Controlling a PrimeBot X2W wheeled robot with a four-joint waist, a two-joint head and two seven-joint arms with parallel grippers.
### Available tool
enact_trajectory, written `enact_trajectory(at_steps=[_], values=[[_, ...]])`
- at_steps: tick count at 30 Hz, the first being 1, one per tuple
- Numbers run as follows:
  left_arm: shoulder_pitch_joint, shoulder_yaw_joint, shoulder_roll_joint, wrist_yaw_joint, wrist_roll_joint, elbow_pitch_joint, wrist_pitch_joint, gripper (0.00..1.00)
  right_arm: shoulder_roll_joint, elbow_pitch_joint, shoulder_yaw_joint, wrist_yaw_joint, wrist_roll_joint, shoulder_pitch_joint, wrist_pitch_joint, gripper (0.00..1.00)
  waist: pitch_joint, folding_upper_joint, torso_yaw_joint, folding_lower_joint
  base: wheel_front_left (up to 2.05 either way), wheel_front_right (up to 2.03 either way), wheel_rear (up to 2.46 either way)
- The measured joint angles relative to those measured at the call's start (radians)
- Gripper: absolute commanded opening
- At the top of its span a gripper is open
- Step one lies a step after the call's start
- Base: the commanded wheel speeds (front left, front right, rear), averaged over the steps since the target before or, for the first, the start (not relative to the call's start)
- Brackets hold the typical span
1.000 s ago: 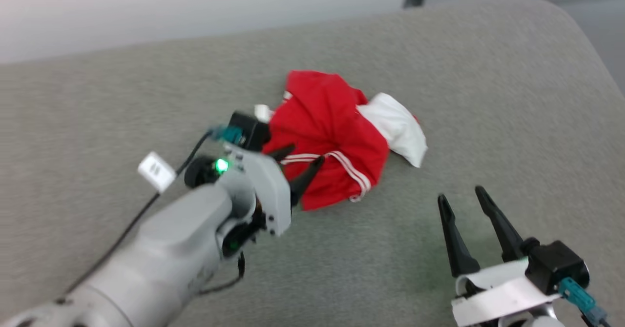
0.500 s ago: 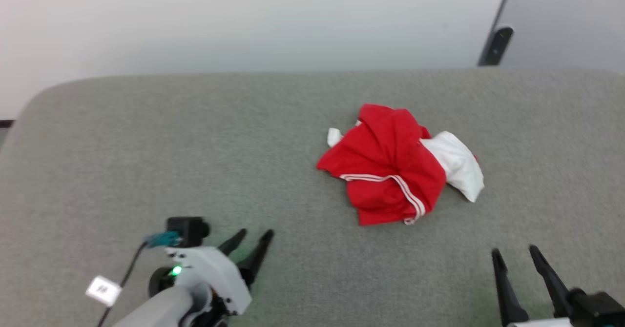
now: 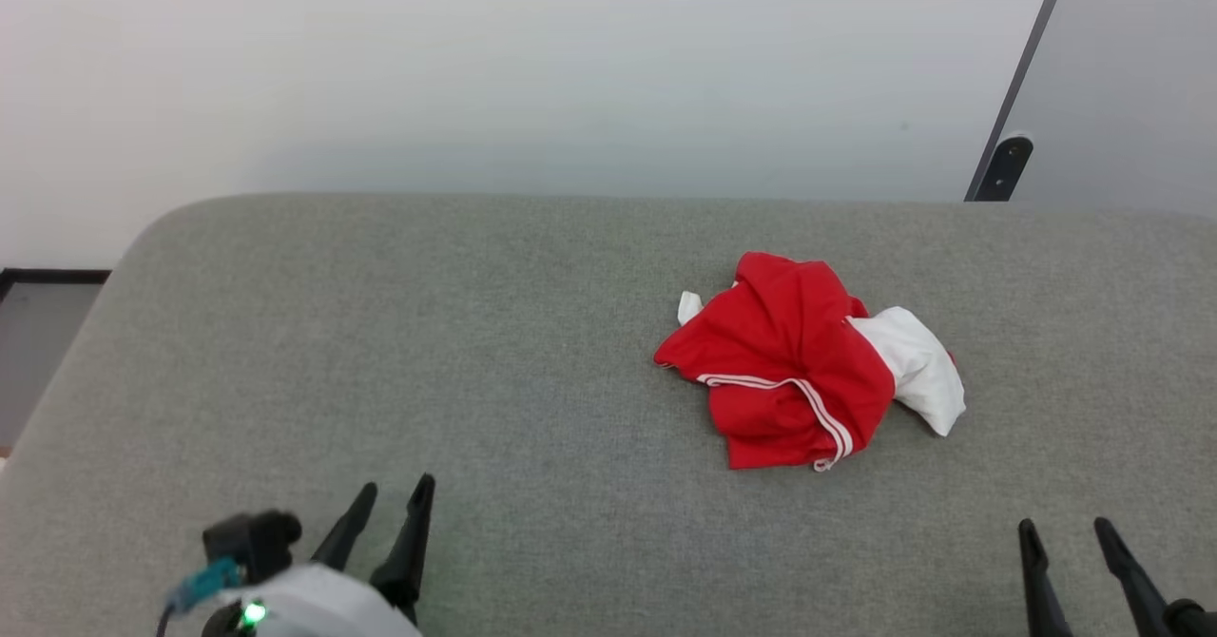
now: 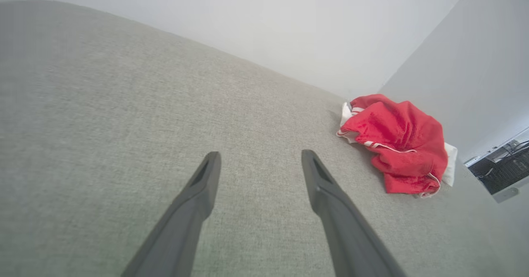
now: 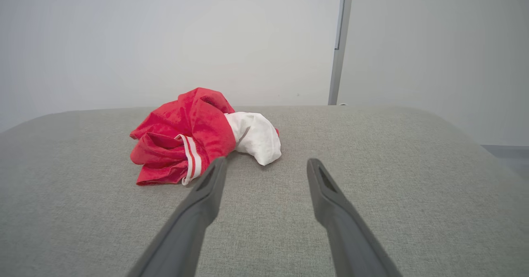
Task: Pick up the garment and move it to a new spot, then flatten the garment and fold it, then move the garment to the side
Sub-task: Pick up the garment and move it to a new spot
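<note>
1. Bright, soft, even light; no glare on the grey cushion.
2. A faint shadow hugs the garment, ahead of the right gripper.
3. Wrist views bow at their edges; fingers blur near the lens.
4. A green lamp glows behind the left gripper.

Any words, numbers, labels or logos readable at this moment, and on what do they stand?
None can be read.
The crumpled red shirt with white sleeves shows only white stripe trim, no print facing any camera.
The grey fabric surface, the left gripper and the right gripper bear no lettering.
</note>
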Motion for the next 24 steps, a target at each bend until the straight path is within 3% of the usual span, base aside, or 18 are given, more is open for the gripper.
enact_trajectory(at_steps=[5,9,12,18,24], values=[[0.153,0.179,-0.057,0.054,0.241,-0.160,0.000,1.00,-0.004,-0.013,-0.022,0.000,0.000,0.002,0.007,1.00,-0.007,0.0000,-0.004,0.0001,0.00,0.00,0.00],[0.261,0.287,-0.112,0.060,0.424,-0.248,0.000,1.00,-0.005,-0.018,-0.024,0.000,0.001,0.003,0.013,1.00,-0.010,0.0000,-0.011,0.0000,0.00,0.00,0.00],[0.323,0.372,-0.169,0.048,0.518,-0.304,0.000,1.00,-0.004,-0.025,-0.027,0.000,0.004,0.002,0.014,1.00,-0.014,-0.0001,-0.018,0.0001,0.00,0.00,0.00],[0.389,0.506,-0.255,-0.023,0.689,-0.443,0.000,1.00,0.005,-0.052,-0.045,0.000,0.016,0.002,0.016,1.00,-0.027,-0.0001,-0.026,0.0000,0.00,0.00,0.00],[0.431,0.540,-0.304,-0.067,0.755,-0.454,0.000,1.00,0.009,-0.069,-0.042,0.000,0.024,0.001,0.027,1.00,-0.030,-0.0001,-0.031,0.0000,0.00,0.00,0.00]])
